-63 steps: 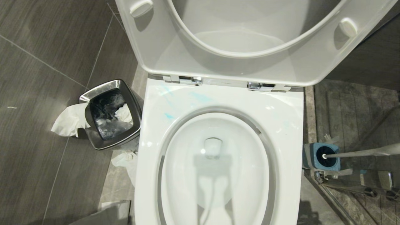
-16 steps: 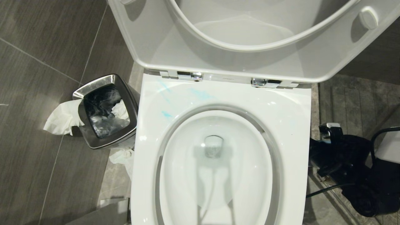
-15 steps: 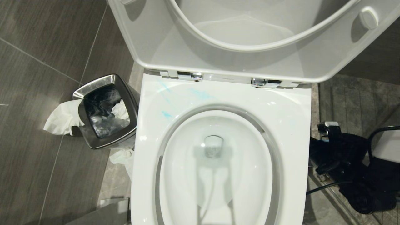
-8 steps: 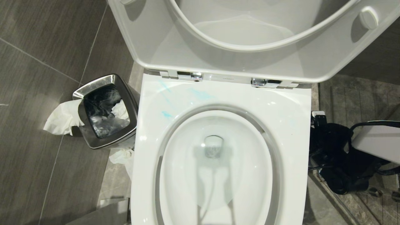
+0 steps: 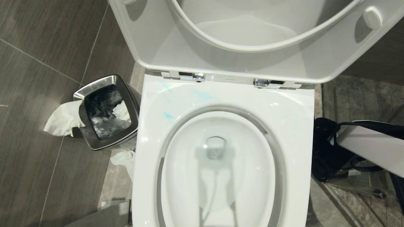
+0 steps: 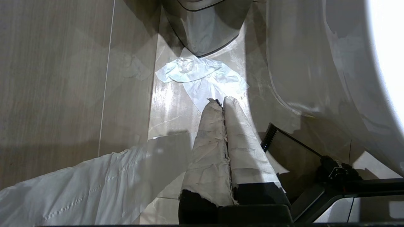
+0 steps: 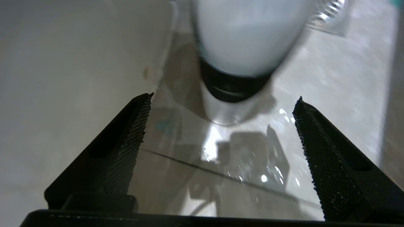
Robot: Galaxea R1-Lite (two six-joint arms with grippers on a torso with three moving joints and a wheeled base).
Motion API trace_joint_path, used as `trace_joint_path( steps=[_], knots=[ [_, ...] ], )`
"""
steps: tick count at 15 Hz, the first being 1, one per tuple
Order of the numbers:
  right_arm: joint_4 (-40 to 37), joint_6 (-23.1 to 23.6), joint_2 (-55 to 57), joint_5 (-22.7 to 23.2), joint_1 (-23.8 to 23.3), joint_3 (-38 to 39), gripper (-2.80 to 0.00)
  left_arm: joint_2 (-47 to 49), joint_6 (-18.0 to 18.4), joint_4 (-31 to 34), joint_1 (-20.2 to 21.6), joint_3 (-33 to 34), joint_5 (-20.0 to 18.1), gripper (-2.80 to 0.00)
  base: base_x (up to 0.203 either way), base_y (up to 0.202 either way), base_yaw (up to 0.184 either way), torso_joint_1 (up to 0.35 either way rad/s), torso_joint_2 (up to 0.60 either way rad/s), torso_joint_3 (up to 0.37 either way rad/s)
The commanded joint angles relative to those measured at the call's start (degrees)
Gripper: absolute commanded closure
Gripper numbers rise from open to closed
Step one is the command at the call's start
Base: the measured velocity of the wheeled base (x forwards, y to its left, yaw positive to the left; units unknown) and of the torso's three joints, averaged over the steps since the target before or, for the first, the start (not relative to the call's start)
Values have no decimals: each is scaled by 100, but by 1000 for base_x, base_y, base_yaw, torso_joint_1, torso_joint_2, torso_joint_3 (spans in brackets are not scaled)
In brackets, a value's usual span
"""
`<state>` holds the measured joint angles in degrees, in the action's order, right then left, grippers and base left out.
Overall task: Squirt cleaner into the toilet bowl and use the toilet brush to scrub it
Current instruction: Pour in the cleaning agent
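Observation:
The white toilet bowl (image 5: 284,107) fills the head view, its seat and lid (image 5: 252,60) raised. Turquoise cleaner (image 5: 167,115) shows as thin smears on the rim's back left. My right arm (image 5: 366,143) reaches down to the floor on the bowl's right. Its gripper (image 7: 222,97) is open over wet tiles, nothing between the fingers. Just ahead stands a blurred white rounded thing with a black band (image 7: 233,85); I cannot tell whether it is the toilet brush. My left gripper (image 6: 221,100) hangs shut low on the bowl's left, its fingers wrapped in white.
A small steel bin (image 5: 107,113) with a black liner stands left of the bowl, with crumpled tissue (image 5: 63,119) beside it. More tissue (image 6: 202,75) lies on the floor ahead of the left gripper. Dark tiles surround the toilet.
The right arm's black wrist has swung left against the bowl's side, and its white forearm has come further into view. The blue holder with the brush handle, seen earlier, is now hidden behind the arm.

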<state>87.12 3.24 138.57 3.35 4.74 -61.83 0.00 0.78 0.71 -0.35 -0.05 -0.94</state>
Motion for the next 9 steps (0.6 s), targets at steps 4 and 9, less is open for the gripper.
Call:
trace_joint_path(
  steps=[4, 9],
  knots=[
    [54, 301, 438, 69, -5, -869, -280, 9, 2, 0, 0, -4, -3, 0, 0, 0, 0, 0, 0, 0],
    [54, 581, 678, 155, -16, -1510, -280, 9, 2, 0, 0, -4, -3, 0, 0, 0, 0, 0, 0, 0]
  ],
)
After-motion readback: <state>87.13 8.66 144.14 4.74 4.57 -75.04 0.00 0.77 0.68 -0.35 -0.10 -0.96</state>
